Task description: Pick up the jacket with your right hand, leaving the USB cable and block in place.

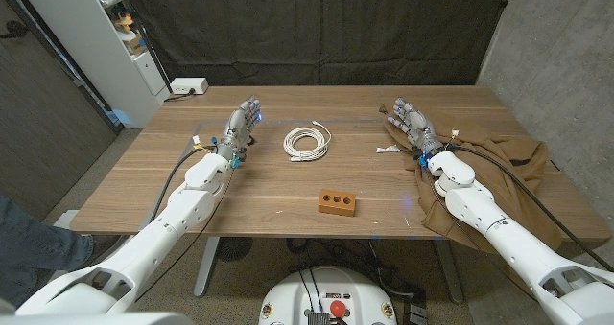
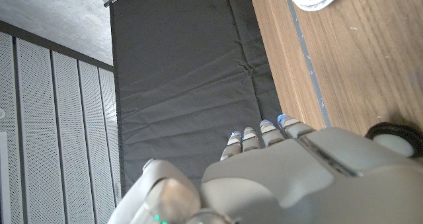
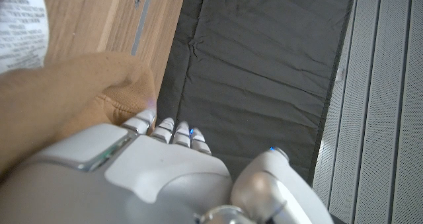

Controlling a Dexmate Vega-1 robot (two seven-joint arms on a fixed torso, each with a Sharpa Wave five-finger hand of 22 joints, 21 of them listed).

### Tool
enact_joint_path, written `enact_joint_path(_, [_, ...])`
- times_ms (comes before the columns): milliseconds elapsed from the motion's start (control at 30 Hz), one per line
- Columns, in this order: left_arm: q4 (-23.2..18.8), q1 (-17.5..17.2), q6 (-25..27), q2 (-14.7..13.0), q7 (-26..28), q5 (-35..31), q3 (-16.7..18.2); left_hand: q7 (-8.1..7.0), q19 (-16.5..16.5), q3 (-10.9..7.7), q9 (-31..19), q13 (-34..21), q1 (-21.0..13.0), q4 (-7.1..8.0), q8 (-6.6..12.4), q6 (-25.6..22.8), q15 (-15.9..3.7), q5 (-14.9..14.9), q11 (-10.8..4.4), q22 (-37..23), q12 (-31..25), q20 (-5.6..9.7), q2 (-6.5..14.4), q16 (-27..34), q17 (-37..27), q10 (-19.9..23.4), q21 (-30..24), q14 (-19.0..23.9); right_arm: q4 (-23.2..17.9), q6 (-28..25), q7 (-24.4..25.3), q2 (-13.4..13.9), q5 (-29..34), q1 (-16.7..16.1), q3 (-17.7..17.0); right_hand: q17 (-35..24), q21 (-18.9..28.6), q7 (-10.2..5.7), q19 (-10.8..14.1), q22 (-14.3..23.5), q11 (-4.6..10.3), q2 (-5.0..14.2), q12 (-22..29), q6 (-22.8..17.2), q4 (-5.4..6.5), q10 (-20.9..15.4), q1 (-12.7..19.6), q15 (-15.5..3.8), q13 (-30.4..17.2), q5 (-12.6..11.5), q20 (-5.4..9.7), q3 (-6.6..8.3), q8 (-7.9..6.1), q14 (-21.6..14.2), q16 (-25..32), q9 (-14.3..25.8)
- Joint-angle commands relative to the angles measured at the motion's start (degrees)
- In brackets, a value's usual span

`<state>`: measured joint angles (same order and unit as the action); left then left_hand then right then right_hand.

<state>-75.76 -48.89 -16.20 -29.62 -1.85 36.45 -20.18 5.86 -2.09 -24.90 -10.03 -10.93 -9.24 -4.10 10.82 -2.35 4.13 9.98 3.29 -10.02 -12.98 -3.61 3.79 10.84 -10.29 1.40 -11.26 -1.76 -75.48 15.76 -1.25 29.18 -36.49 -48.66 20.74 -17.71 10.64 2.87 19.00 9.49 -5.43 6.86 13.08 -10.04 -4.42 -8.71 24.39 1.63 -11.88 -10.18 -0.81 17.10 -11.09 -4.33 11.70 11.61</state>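
The right hand (image 1: 411,122), fingers spread and holding nothing as far as the angle lets me judge, should close on the nearest fold of the jacket (image 1: 499,176) (brown, crumpled, lying at three o'clock and draping off the table edge) and lift straight up, clear of the cable (image 1: 307,142) and block (image 1: 338,202).

Jacket: crumpled brown fabric jacket (image 1: 499,176), heaped along the table's right edge, draping over it.
Cable: coiled white USB cable (image 1: 307,142), flat, mid-table toward the far edge.
Block: small brown perforated block (image 1: 337,202), near the front edge.
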Motion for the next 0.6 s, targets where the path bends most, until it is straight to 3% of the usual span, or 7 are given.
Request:
enact_joint_path(33, [-1.9, -1.5, 1.7, 0.4, -0.5, -1.9, 2.4, 0.55, 0.2, -0.31, -0.2, -0.2, -0.6, -0.02, 0.34, -0.1, 0.34, 0.4, 0.35, -0.2, -0.2, -0.45, 0.0, 0.2, -0.1, 0.1, -0.2, 0.1, -1.1, -1.2, -0.3, -1.1, 1.5, -0.8, -1.5, 0.0, 0.4, -0.04, 0.4, 0.3, -0.06, 0.06, 0.1, -0.4, -0.04, -0.4, 0.6, -0.18, -0.1, -0.3, 0.15, 0.45, -0.37, -0.4, 0.3, 0.1])
enact_joint_path(600, [-1.8, -1.3, 1.5, 2.0, -2.8, -3.1, 3.7, 0.49, -0.3, -0.3, -0.2, -0.2, -0.7, -0.16, 0.07, 0.1, 0.54, 0.4, 0.3, -0.2, 0.2, -0.74, 0.2, 0.0, -0.1, -0.1, 0.0, -0.2, -4.7, -0.3, 0.1, -0.6, 2.8, -2.8, -3.6, 0.3, 0.4, -0.06, 0.4, 0.3, -0.12, 0.27, -0.1, -0.4, -0.3, -0.4, 0.8, -0.04, -0.1, -0.2, 0.08, 0.47, -0.33, -0.3, 0.2, 0.0])
